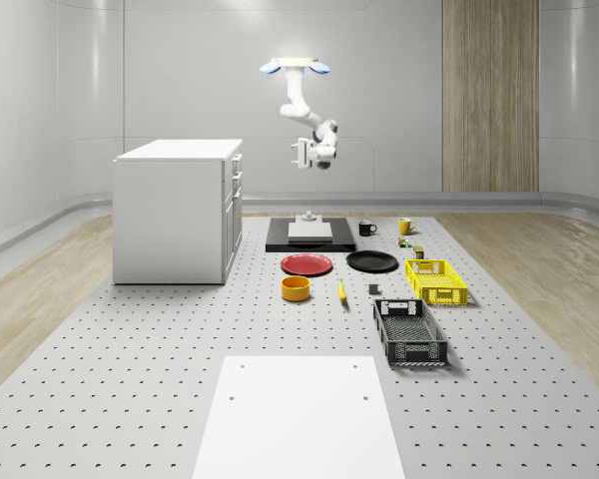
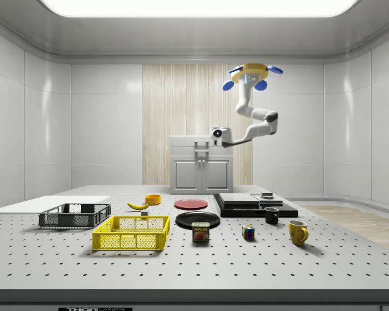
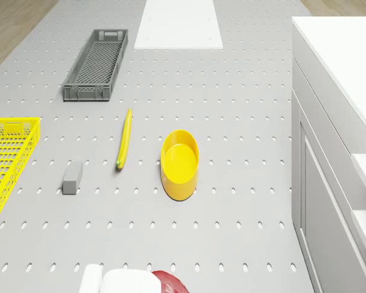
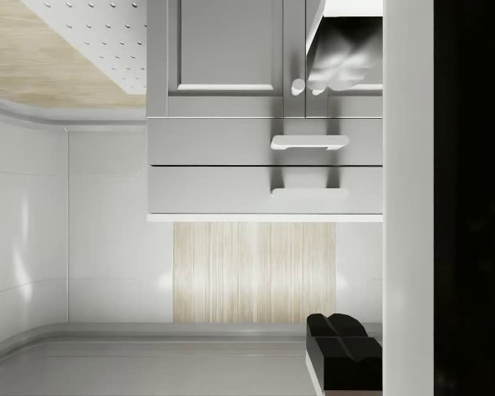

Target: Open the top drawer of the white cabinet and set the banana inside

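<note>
The perforated grey worktop (image 1: pixel 130 339) carries the white cabinet (image 1: pixel 178 210) at the whole-scene view's left, its drawers shut and the top drawer (image 4: pixel 264 191) closed with its handle (image 4: pixel 309 194) untouched. The drone (image 1: pixel 296 67) hovers high above the black slab (image 1: pixel 310 236) at the far side of the worktop, to the right of the cabinet in the whole-scene view, and its arm (image 1: pixel 298 105) bends down and toward the cabinet front. The jaws (image 1: pixel 304 153) hang in the air level with the cabinet's top, apart from the drawer fronts and touching nothing; I cannot tell whether they are open or closed. On the worktop lie a grey crate (image 3: pixel 97 63), a yellow basket (image 3: pixel 6 160), a red plate (image 1: pixel 306 264) and a black plate (image 1: pixel 371 261). The yellow bowl (image 3: pixel 180 163) stands near the banana (image 3: pixel 124 138), which lies flat on the worktop between the bowl and a small grey block (image 3: pixel 72 177), well apart from the cabinet.
</note>
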